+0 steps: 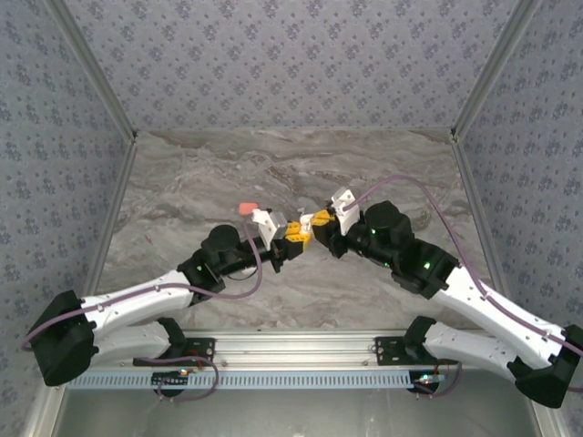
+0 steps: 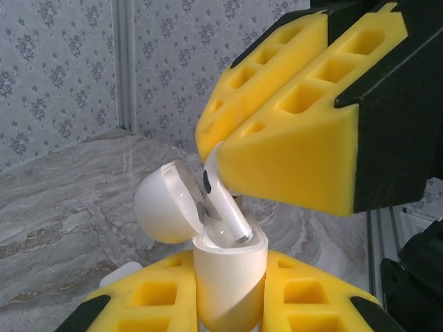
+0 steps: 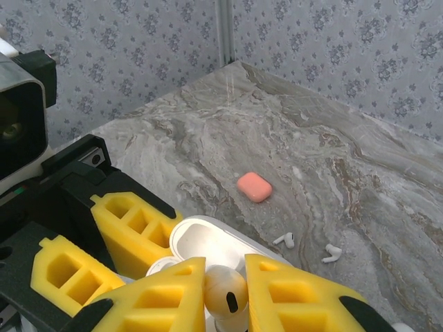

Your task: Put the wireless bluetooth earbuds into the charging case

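Note:
A white charging case (image 2: 228, 273) stands upright between the yellow fingers of my left gripper (image 2: 230, 301), which is shut on it. Its lid (image 2: 165, 202) is swung open to the left. My right gripper (image 3: 225, 294) is shut on the round head of a white earbud (image 3: 225, 290). In the left wrist view that earbud (image 2: 225, 207) slants down from the right gripper (image 2: 211, 149), its stem tip inside the case's mouth. Both grippers meet mid-table, the left gripper (image 1: 293, 235) just left of the right gripper (image 1: 317, 222). Two more white earbuds (image 3: 285, 240) (image 3: 332, 253) lie loose on the table.
A small pink case (image 3: 254, 187) lies shut on the marble table (image 3: 360, 166) beyond the grippers, also seen as the pink case (image 1: 247, 208) left of them. Patterned walls (image 1: 291, 64) close in the back and both sides.

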{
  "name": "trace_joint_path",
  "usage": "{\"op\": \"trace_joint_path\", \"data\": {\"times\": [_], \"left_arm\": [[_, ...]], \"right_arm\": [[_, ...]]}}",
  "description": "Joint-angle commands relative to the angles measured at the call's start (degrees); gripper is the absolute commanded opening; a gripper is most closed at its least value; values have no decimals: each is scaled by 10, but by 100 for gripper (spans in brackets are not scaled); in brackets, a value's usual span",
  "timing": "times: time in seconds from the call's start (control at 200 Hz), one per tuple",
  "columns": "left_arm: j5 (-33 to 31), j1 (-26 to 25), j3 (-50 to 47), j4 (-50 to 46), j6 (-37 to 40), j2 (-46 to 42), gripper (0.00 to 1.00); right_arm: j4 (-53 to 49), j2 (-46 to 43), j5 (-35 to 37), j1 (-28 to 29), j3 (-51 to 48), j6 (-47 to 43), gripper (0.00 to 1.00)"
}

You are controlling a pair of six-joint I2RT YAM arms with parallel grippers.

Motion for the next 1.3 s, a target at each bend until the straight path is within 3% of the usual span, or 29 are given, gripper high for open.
{"op": "trace_joint_path", "data": {"times": [0.0, 0.3, 0.46, 0.76, 1.064, 1.294], "left_arm": [[12, -5, 18, 22, 10, 2, 0], [7, -7, 20, 24, 11, 3, 0], [5, -6, 19, 29, 10, 4, 0], [6, -7, 15, 38, 6, 3, 0], [31, -7, 9, 61, -3, 1, 0], [50, -7, 12, 69, -7, 4, 0]], "right_arm": [[9, 8, -5, 6, 18, -10, 21], [-2, 13, -17, 9, 19, -10, 22], [-15, 7, -45, 8, 20, -7, 28], [-36, -17, -105, -33, 64, 36, 59], [3, -45, -274, -169, 4, 156, 99], [76, -13, -378, -191, -23, 224, 100]]}}
